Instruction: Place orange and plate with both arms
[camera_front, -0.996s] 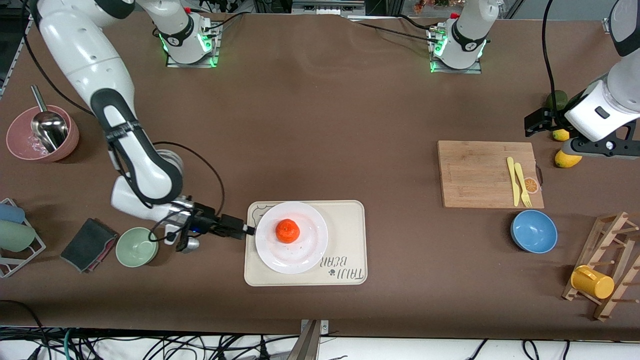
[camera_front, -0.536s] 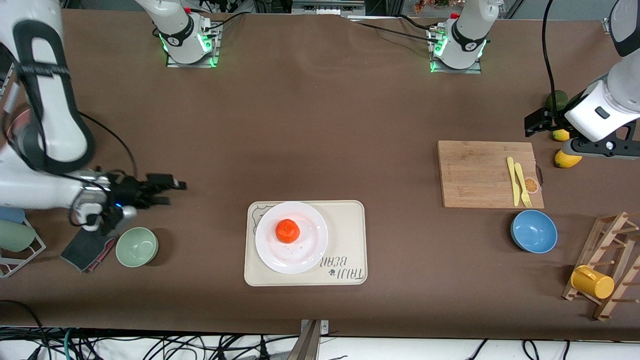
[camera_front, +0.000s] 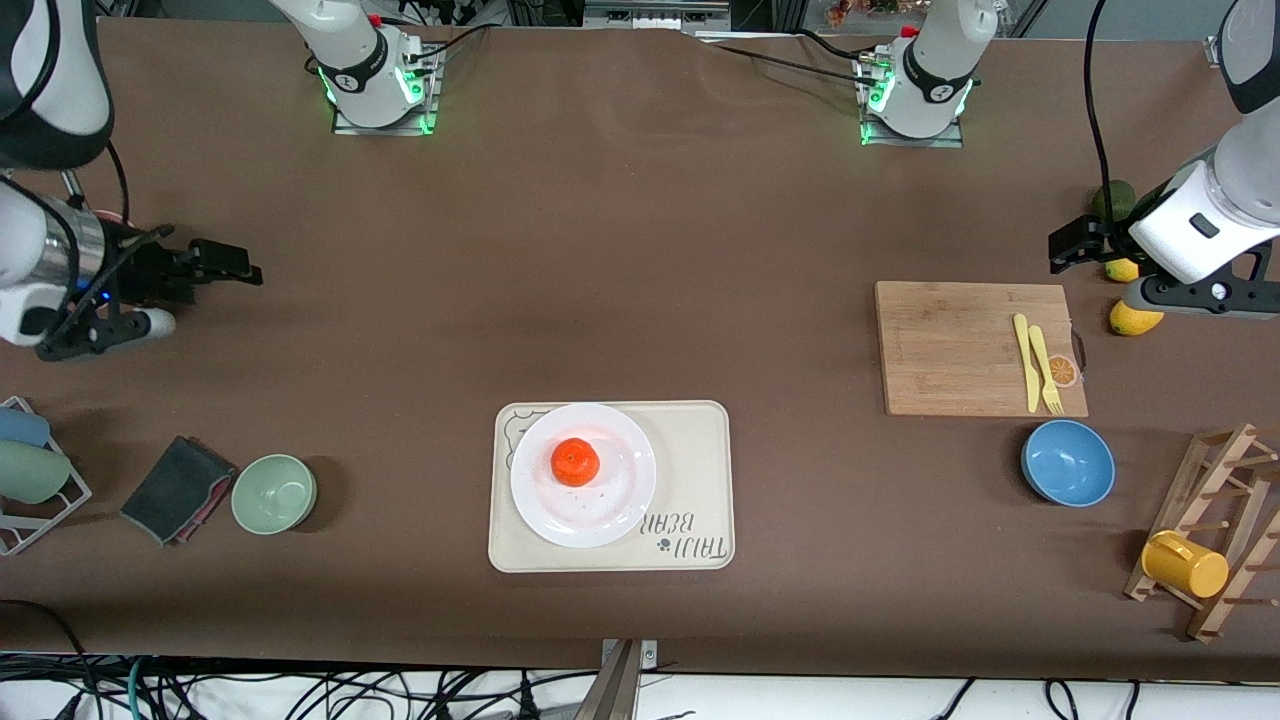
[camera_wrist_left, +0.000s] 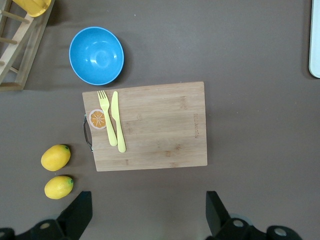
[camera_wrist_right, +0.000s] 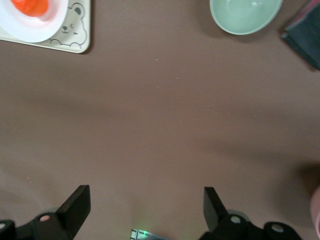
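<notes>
The orange (camera_front: 575, 462) sits at the middle of the white plate (camera_front: 622, 500), and the plate rests on the beige bear-printed tray (camera_front: 700, 440). My right gripper (camera_front: 232, 265) hangs over bare table toward the right arm's end, fingers spread wide, holding nothing. My left gripper (camera_front: 1062, 252) waits over the lemons (camera_wrist_left: 56, 157) beside the cutting board (camera_front: 950, 345), fingers also wide and empty.
</notes>
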